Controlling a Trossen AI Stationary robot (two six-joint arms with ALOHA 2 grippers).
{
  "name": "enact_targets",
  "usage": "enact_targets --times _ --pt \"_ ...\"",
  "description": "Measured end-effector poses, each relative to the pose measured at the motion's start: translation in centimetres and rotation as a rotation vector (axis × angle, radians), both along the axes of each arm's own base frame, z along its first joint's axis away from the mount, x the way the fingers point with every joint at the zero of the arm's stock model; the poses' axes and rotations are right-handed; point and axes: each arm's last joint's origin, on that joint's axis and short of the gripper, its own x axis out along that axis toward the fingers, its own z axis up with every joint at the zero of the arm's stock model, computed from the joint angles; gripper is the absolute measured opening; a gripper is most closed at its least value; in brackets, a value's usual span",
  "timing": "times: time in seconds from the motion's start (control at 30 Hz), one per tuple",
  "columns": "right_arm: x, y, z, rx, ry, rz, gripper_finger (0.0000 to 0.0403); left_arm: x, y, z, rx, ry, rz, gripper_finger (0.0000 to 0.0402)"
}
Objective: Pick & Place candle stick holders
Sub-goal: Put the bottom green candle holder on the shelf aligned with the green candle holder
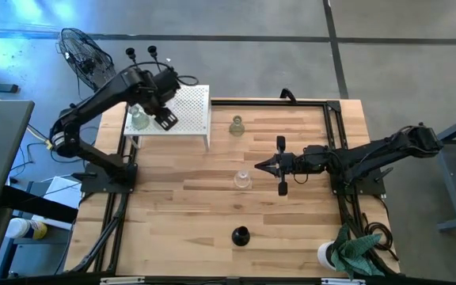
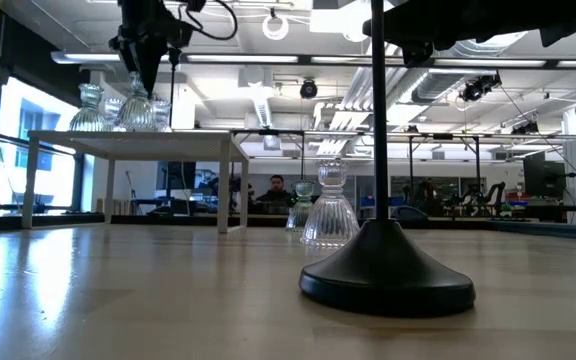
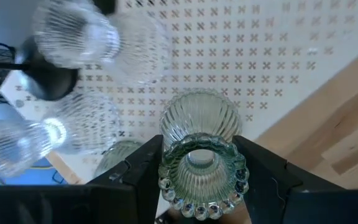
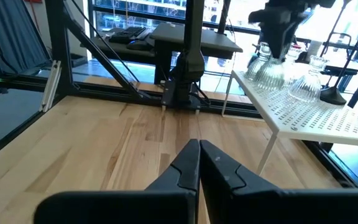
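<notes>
We saw the left claw (image 3: pixel 197 186) open at a glass holder (image 3: pixel 199 155) standing on the white rack (image 1: pixel 192 111), beside other glass holders (image 2: pixel 93 110) there. The right claw (image 1: pixel 261 166) hung over the wooden surface (image 1: pixel 180 214), fingers together and holding nothing. On the surface stood two glass holders (image 1: pixel 242 180) and one black holder (image 1: pixel 240 235), well apart.

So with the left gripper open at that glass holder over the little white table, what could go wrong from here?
The left gripper is open at a ribbed glass candle holder close to other glass holders on the white perforated table; lowering or withdrawing could knock them. The ribbed glass might slip or tilt when gripped.
</notes>
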Motion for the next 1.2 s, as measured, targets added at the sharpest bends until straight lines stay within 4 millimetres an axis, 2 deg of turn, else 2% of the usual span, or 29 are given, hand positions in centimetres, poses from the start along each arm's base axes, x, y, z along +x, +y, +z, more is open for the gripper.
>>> enact_targets --times 0.13,0.53,0.87,1.2 --pt "0.0 0.0 0.0 0.0 0.0 0.0 0.0001 0.3 0.3 -1.0 0.024 0.023 -0.019 0.0169" --pt "0.0 0.0 0.0 0.0 0.0 0.003 0.0002 -0.6 1.6 -0.9 0.028 0.004 0.044 0.0169" --pt "0.0 0.0 0.0 0.001 0.0 0.006 0.0001 -0.6 1.6 -0.9 -0.007 -0.017 0.018 0.0196" --pt "0.0 0.0 0.0 0.001 0.0 0.009 0.0002 -0.8 1.6 -0.9 0.021 0.022 0.029 0.0201"
